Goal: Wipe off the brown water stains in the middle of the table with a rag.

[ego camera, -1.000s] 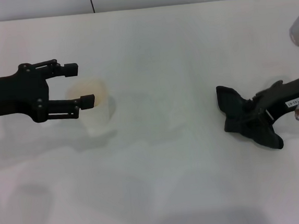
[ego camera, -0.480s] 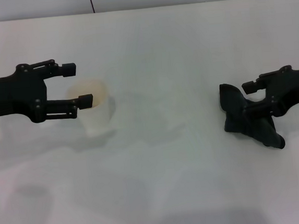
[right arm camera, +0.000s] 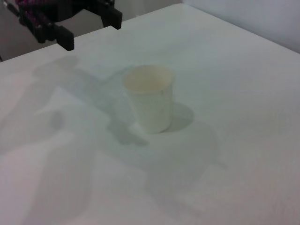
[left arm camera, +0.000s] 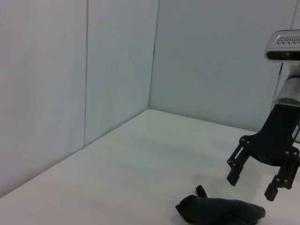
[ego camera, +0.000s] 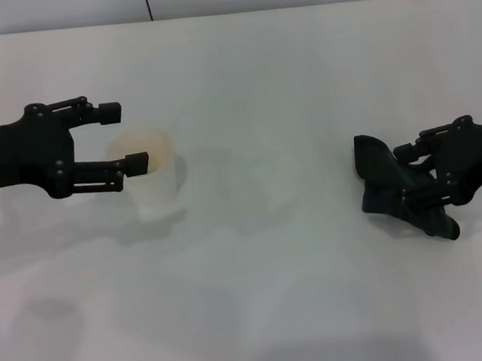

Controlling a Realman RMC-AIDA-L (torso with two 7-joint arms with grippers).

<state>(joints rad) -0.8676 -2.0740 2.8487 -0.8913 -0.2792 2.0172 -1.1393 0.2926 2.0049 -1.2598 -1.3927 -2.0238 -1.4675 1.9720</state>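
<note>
Two grippers flank a white table [ego camera: 260, 305]: the left gripper [ego camera: 129, 138] hangs with fingers spread wide, holding nothing, just beside an upright paper cup [ego camera: 155, 185] at the table's left. The right gripper [ego camera: 416, 176] sits over the dark crumpled rag [ego camera: 389, 186] at the table's right, fingers parted at the cloth, with no firm grasp visible. No brown stain can be made out between cup and rag
</note>
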